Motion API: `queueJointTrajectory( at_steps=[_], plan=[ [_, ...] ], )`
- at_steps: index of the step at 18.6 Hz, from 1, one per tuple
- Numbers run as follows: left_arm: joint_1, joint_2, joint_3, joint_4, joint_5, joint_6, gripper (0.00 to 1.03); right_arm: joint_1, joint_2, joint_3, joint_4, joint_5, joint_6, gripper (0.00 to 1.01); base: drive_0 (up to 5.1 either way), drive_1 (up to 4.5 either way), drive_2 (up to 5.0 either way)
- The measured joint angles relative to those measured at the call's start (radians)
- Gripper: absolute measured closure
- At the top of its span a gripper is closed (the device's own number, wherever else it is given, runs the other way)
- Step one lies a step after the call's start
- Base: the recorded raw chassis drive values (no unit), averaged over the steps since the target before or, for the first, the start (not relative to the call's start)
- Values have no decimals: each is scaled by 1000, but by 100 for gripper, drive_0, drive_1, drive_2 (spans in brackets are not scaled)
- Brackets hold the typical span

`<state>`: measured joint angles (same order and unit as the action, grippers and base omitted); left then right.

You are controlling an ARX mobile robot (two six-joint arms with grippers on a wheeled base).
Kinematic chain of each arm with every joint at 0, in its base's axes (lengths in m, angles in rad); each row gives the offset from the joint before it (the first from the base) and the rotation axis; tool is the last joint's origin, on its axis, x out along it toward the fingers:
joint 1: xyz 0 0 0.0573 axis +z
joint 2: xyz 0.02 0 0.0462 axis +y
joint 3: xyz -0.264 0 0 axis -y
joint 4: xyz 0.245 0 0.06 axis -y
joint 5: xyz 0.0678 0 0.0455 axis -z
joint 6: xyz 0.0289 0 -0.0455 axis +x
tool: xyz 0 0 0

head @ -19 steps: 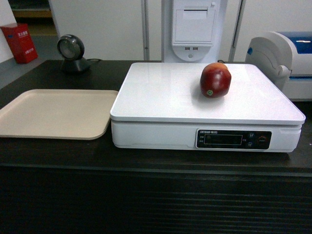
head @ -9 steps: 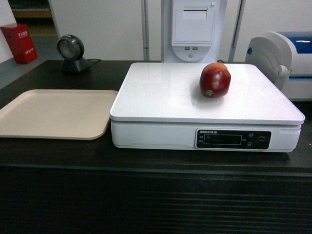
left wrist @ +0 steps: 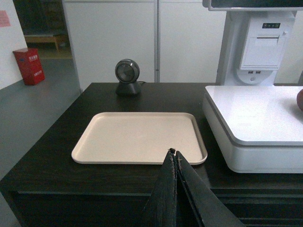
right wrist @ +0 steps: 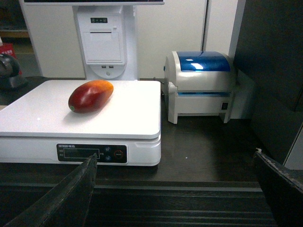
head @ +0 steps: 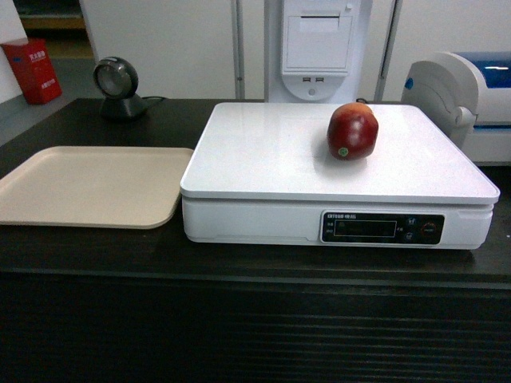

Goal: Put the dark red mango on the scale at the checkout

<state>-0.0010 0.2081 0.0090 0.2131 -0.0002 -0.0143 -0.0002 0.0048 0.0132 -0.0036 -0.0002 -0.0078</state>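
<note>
The dark red mango [head: 352, 131] lies on the white scale [head: 271, 171], toward the platform's back right, its round sticker facing front. The right wrist view shows the mango [right wrist: 90, 96] resting free on the scale [right wrist: 118, 120], with an orange patch at its far end. The scale stands on the black checkout [head: 239, 263] counter. My left gripper [left wrist: 173, 152] is shut, empty, held back in front of the counter near the beige tray. My right gripper [right wrist: 175, 158] is open and empty, hanging before the counter's front edge, right of the scale. No gripper appears in the head view.
A flat beige tray [head: 88, 185] lies left of the scale. A round black scanner [head: 116, 84] stands at the back left. A white-and-blue machine [right wrist: 201, 85] sits right of the scale. A white receipt printer column [head: 317, 48] rises behind it. A red box [head: 32, 70] stands far left.
</note>
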Motion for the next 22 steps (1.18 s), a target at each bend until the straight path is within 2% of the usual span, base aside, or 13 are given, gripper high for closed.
queueJointTrajectory(
  at_steps=[4,5,6,7,14,20,22],
  plan=[
    [0,-49,0,-60,0,0,101,0,0,0,0,0,0,3,0,0,0],
    [0,-133,0,-186,0,0,101,0,0,0,0,0,0,3,0,0,0],
    [0,-195,0,-225,-1,0,101,0,0,0,0,0,0,3,0,0,0],
    [0,-198,3,-197,1,1,101,0,0,0,0,0,0,3,0,0,0],
    [0,-198,0,-216,0,0,101,0,0,0,0,0,0,3,0,0,0],
    [0,-198,0,-216,0,0,57,0,0,0,0,0,0,3,0,0,0],
    [0,-198,0,-216,0,0,38,0,0,0,0,0,0,3,0,0,0]
  ],
)
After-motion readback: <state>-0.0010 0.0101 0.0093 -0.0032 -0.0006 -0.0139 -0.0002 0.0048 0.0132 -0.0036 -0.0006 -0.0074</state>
